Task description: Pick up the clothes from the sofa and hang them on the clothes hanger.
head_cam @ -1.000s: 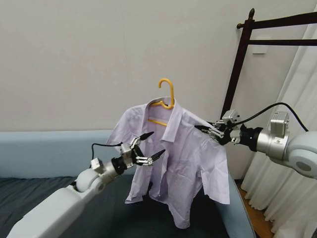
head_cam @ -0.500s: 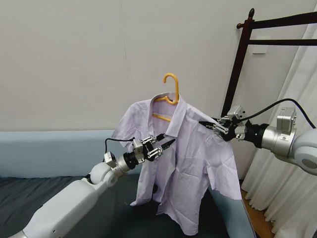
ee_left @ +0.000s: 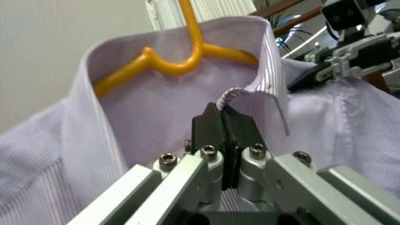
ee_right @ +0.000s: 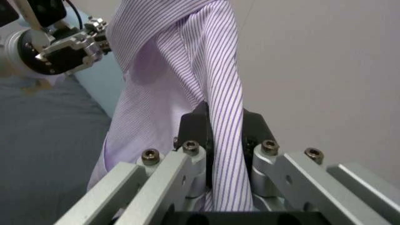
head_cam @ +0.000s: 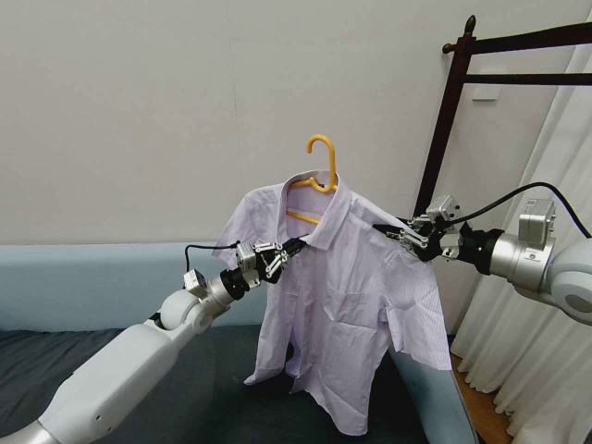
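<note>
While the sofa (head_cam: 92, 277) sits low in the foreground with nothing of the garment touching it, the lilac striped shirt (head_cam: 342, 305) hangs in the air between the two arms, so the pick-up looks done and the carry to the rail is the step in hand.

Nearest in, the left gripper (head_cam: 291, 248) reaches up from the left, its fingers pinched together on the front edge of the shirt just under the collar. The left wrist view confirms it: jaws tight on the cloth, collar point folded right above them.

Just behind, the yellow hanger (head_cam: 321, 162) is inside the collar with its hook standing free above the neckline, catching on nothing.

Across on the right, the right gripper (head_cam: 384, 230) is clamped on the shirt's shoulder seam, and its wrist view shows the striped cloth running straight down between the closed fingers.

Farther back and higher, the dark wooden clothes rack (head_cam: 450, 102) stands by the curtain (head_cam: 527, 379), well apart from the hook.

My read is that the next move calls for the left gripper to open and let go of the shirt, while the right one keeps its hold.
</note>
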You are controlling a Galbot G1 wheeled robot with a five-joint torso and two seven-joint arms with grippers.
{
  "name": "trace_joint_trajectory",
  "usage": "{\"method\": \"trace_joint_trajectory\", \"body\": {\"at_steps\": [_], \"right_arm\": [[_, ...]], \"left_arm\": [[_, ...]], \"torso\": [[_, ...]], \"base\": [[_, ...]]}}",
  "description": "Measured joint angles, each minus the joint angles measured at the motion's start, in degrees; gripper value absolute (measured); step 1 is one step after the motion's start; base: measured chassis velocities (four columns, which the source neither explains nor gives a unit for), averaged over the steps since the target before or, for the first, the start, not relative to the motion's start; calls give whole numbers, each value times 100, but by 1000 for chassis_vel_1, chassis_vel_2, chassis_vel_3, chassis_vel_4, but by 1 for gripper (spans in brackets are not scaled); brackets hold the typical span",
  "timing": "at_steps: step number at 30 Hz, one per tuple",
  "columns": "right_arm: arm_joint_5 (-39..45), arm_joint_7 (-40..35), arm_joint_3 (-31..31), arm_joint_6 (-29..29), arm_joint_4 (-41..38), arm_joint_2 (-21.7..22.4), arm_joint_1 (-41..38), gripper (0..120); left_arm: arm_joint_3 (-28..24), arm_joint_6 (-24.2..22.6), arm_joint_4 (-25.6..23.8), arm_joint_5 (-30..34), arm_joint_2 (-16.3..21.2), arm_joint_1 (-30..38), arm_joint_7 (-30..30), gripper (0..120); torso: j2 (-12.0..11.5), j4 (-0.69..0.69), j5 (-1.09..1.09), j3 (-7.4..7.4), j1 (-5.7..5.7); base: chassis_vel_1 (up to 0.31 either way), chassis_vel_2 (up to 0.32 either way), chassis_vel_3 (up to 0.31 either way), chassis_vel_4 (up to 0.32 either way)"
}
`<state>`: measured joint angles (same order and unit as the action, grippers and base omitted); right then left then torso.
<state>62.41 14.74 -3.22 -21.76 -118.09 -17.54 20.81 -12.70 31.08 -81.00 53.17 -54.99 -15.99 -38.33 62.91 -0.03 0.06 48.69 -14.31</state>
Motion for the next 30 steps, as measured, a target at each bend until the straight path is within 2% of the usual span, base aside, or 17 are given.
{"method": "trace_joint_trajectory", "body": {"at_steps": [6,11,15,18,21,24,26,28,30], "right_arm": [[244,-32,-207,-130,17,24,-65,7],[421,-57,-318,-287,-24,57,-50,7],[436,-60,-326,-312,-48,82,-34,7],[403,-80,-337,-309,-64,113,-15,7],[379,-80,-325,-309,-70,118,-6,7],[324,-78,-302,-304,-71,126,-2,7],[307,-76,-296,-301,-71,126,3,7],[275,-70,-286,-296,-77,126,20,7],[267,-68,-284,-294,-78,126,27,7]], "left_arm": [[-19,50,141,-88,-46,99,4,0],[-84,147,172,-391,-97,-226,133,0],[-89,234,105,-547,-95,-462,460,0],[8,252,56,-628,-49,-655,722,15],[66,255,-19,-669,-12,-740,884,22],[139,254,-134,-732,38,-816,1078,36],[159,250,-159,-772,42,-827,1142,39],[181,235,-214,-835,35,-829,1292,51],[181,218,-238,-846,29,-829,1336,55]], "torso": [[0,0,0,0,0],[0,1,-1,0,0],[0,1,-1,0,0],[0,1,-2,0,0],[0,1,0,0,1],[0,1,0,0,1],[0,2,0,0,1],[0,2,0,0,1],[0,1,0,0,1]], "base": [[0,0,0,0],[0,0,0,0],[0,0,0,0],[0,0,0,0],[0,0,0,0],[0,0,0,0],[0,0,0,0],[0,0,0,0],[0,0,0,0]]}}
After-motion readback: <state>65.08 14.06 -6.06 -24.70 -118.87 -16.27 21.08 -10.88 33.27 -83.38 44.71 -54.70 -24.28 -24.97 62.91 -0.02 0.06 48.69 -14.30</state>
